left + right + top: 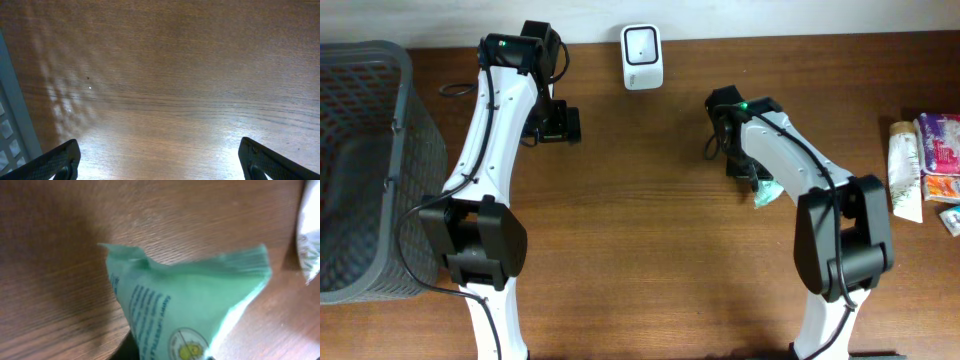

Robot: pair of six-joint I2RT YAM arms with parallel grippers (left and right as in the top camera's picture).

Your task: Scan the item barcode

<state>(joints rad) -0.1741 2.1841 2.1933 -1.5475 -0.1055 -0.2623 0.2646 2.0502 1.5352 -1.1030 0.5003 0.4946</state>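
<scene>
The green packet (766, 191) was at the right jaws, whose grip I could not tell, well apart from the white scanner (642, 43), while the left jaws stood wide open and empty; the presenting step seemed in hand, and next the barcode needed turning toward the scanner.

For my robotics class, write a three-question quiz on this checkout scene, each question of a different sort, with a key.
1. True or false: the left end effector is open, with only bare table between its fingers.
2. Multiple choice: where is the white scanner? A) at the table's far edge, about midway along it; B) in the left end effector; C) at the table's near edge.
3. Short answer: what colour is the packet that fills the right wrist view?
Key: 1 true; 2 A; 3 green.
</scene>
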